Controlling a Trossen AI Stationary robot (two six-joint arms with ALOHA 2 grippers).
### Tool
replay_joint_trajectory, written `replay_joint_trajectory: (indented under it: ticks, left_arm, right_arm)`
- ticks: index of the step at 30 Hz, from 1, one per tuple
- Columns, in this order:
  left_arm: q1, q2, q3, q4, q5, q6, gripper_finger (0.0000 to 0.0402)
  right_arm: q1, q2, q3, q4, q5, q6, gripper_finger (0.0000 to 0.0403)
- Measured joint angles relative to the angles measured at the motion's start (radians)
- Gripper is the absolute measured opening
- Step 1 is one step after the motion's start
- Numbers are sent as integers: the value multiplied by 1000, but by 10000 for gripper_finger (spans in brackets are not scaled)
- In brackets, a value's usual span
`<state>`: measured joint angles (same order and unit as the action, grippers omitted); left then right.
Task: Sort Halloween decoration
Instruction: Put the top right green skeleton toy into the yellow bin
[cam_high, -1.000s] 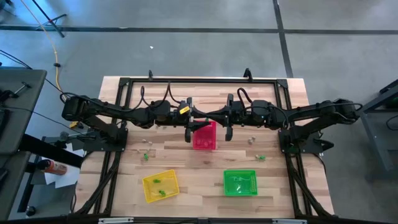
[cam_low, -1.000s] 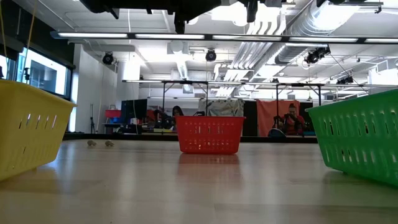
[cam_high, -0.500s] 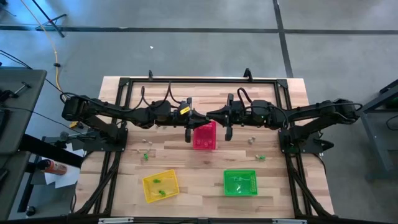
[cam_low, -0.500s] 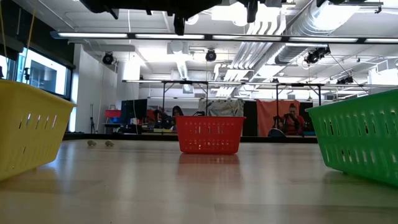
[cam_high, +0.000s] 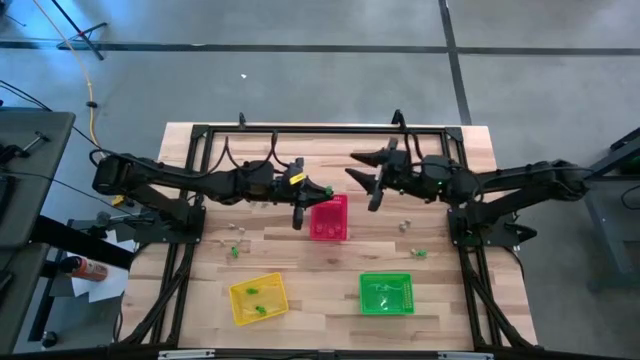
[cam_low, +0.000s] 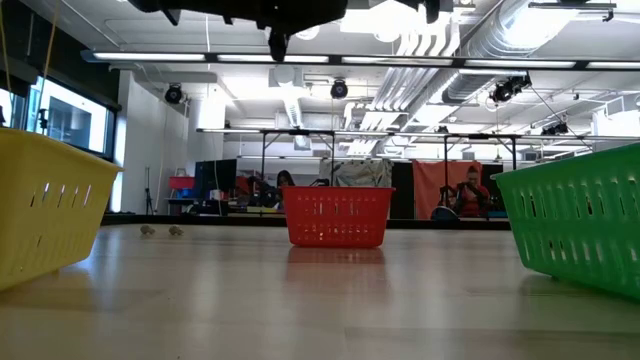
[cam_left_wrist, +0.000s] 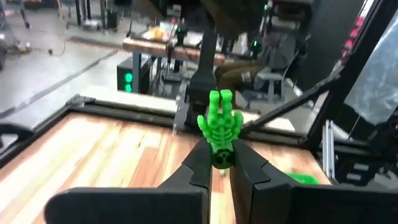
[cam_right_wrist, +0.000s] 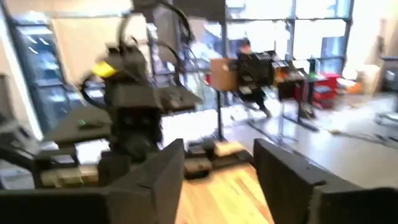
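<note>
A green skeleton-hand trinket (cam_left_wrist: 219, 124) is pinched between the fingers of the left claw (cam_left_wrist: 217, 163), which is closed tight on its wrist end so the bony fingers stick up past the tips. That claw (cam_high: 312, 194) hangs in the air just beside the pink-red basket (cam_high: 330, 219), on the side toward the left arm's base, near the basket's far corner. The basket stands in the middle of the table (cam_high: 330, 160).

The right claw (cam_high: 372, 178) is also in the air, near the pink-red basket's other far corner and a little farther back over the table; its fingers (cam_right_wrist: 165, 171) stand spread apart with nothing between them.

More trinkets lie loose on the table: a green one (cam_high: 234, 251) and a pale one (cam_high: 237, 228) well off the basket on the left arm's side, and a pale one (cam_high: 405, 226) with a green one (cam_high: 421, 253) on the right arm's side. Toward the table's front edge from the pink-red basket stand a yellow basket (cam_high: 258, 298) and a green basket (cam_high: 386, 293), the yellow one with small green pieces inside.
</note>
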<state>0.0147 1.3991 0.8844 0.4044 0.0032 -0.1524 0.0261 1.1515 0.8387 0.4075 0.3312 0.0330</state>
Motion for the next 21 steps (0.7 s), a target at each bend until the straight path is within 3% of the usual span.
replay_joint_trajectory:
  ticks: [5,12,21]
  left_arm:
    - [0,-56,0,-117,0,0,9]
    - [-12,-148,0,-300,0,-3,9]
    - [-72,-241,0,-446,-49,-30,9]
  right_arm:
    - [0,-90,0,-193,36,18,227]
    - [0,-173,0,-417,36,144,232]
    - [0,-183,0,-473,36,150,232]
